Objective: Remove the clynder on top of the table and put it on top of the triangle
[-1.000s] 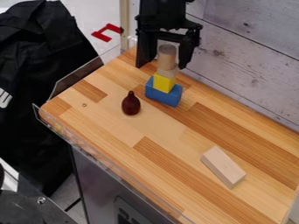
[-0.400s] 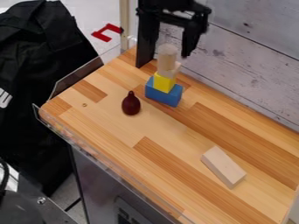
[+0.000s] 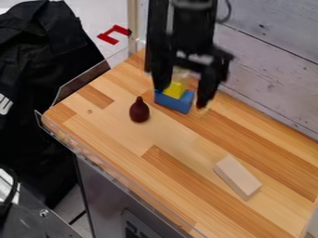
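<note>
The black gripper [image 3: 182, 97] stands open over the stack, its fingers apart around the smooth-faced yellow block [image 3: 175, 89]; the matte blue block [image 3: 174, 102] sits beneath. Where the cylinder is, I cannot tell: one indistinct pale patch [image 3: 181, 73] shows between the fingers above the yellow block, and a pale smudge [image 3: 202, 111] just below the wall-side fingertip. The gripper partly hides the stack's top.

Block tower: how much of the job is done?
Nothing looks finished for sure. The yellow block sits on the blue block. The open tool hangs by them, with no clear hold on anything. Probably left: setting the cylinder on the triangle; no such pair can be made out.
</note>
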{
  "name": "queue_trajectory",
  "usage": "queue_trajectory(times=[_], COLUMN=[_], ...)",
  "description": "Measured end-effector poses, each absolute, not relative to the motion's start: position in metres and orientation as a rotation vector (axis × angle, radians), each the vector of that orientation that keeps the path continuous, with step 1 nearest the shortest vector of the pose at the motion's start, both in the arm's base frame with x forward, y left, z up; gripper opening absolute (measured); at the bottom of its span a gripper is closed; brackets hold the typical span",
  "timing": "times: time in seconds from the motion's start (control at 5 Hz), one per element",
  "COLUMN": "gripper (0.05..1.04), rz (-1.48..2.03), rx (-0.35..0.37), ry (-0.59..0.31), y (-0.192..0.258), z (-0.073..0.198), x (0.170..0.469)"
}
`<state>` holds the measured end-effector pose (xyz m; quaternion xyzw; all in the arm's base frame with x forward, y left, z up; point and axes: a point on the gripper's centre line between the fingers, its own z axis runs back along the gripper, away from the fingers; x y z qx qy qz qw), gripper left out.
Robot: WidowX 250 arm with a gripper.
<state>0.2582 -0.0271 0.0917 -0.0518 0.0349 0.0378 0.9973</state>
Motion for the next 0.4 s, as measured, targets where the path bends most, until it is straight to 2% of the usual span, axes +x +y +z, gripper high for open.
queue_trajectory(times=[0.2,0.4], gripper=[1.001,1.001], rz=[0.071,0.04], rx=[-0.134,-0.133], ry=[0.077,0.066], y=[-0.0409,-0.05], z=[0.0819,0.0789], x=[0.2511,0.253])
